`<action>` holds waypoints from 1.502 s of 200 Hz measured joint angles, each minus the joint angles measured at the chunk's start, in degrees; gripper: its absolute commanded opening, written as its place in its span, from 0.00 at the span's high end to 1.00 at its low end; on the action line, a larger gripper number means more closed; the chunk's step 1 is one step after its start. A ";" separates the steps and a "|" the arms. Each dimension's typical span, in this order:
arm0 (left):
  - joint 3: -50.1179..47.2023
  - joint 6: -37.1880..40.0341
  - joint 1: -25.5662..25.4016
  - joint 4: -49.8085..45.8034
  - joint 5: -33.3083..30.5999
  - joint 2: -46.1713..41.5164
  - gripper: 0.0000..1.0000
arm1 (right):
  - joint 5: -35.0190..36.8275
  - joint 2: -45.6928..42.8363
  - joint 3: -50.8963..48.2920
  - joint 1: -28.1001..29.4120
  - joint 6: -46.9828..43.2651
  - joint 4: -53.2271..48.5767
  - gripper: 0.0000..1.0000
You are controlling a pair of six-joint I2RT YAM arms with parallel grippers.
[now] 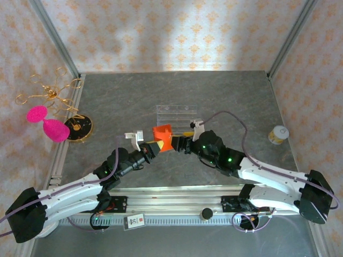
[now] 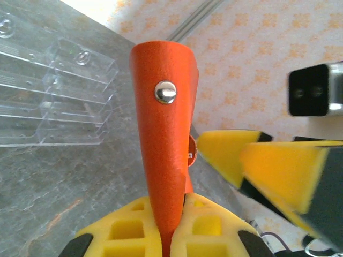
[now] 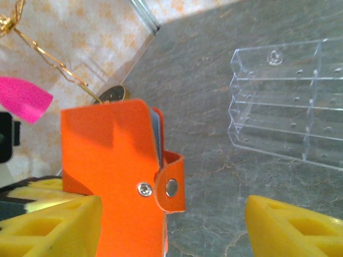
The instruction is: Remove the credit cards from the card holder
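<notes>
- Left gripper (image 2: 170, 222): jaws pressed together on the lower edge of the card holder (image 2: 163, 144), which stands upright out of the yellow pads.
- Card holder is orange and folded shut, held between the two arms above mid-table (image 1: 107, 101), just on the near side of the clear acrylic rack (image 1: 174, 114).
- Right gripper (image 3: 172, 214): jaws spread wide. One finger is in front of the holder's cover and the other is well apart from it. I cannot tell whether the near finger touches.
- Snap tab (image 3: 171, 184) curls round the holder's open edge, its stud beside the cover's stud, not seated on it.
- A thin grey-blue edge (image 3: 156, 127) shows inside the fold; I cannot tell if it is card or lining.
</notes>
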 measured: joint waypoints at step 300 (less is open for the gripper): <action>1.53 -5.62 2.80 5.03 8.02 30.99 0.60 | -2.62 11.61 -7.89 0.33 13.84 -3.02 1.00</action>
